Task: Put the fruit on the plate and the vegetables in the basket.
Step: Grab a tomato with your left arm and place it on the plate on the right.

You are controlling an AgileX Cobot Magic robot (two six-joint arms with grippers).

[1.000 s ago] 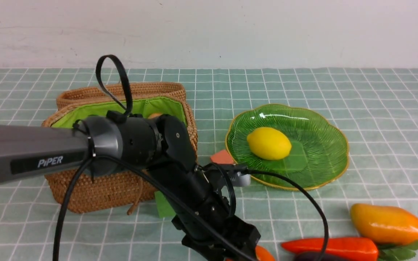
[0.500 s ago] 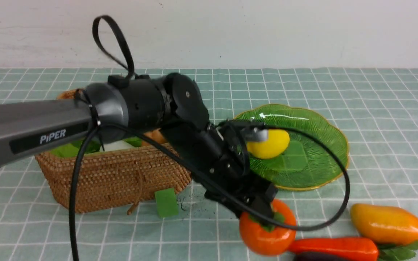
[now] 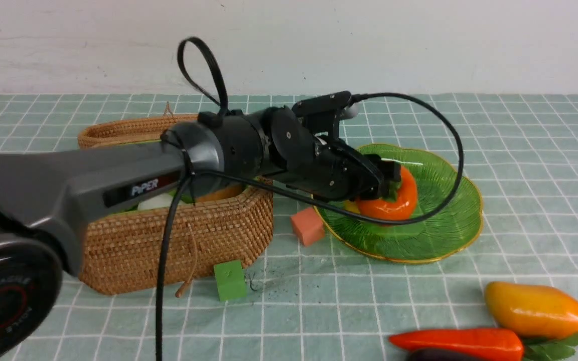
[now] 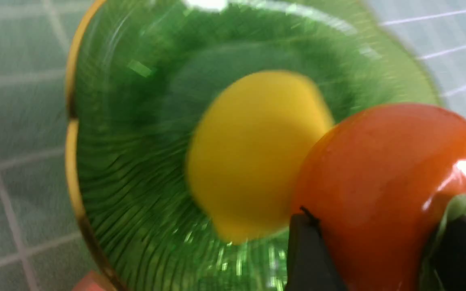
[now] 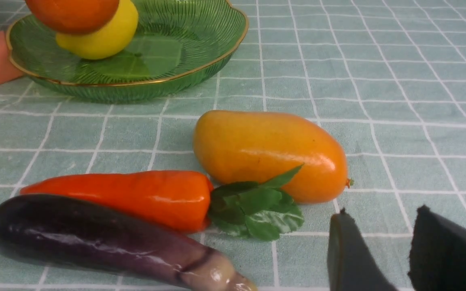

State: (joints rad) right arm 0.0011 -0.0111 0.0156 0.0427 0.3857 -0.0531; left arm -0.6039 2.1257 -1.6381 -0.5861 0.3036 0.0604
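Observation:
My left gripper (image 3: pixel 388 181) is shut on the orange-red persimmon (image 3: pixel 393 201) and holds it over the green plate (image 3: pixel 462 223), right by the yellow lemon (image 4: pixel 253 149) that lies in it. In the left wrist view the fingers (image 4: pixel 303 246) clamp the persimmon (image 4: pixel 378 182). My right gripper (image 5: pixel 382 214) is open and empty, just in front of the mango (image 5: pixel 269 153), the carrot (image 5: pixel 128 194) and the purple eggplant (image 5: pixel 95 238) on the cloth. The wicker basket (image 3: pixel 178 235) at the left holds a white radish (image 3: pixel 156 202).
A pink cube (image 3: pixel 307 225) lies between basket and plate. A green cube (image 3: pixel 230 280) lies in front of the basket. The left arm and its cable span the basket and the plate's left side. The mango (image 3: pixel 537 311) and carrot (image 3: pixel 459 343) sit at the front right.
My left gripper rose from the table's front edge with the persimmon and carried it back and to the right, over the plate. The basket has stayed in place.

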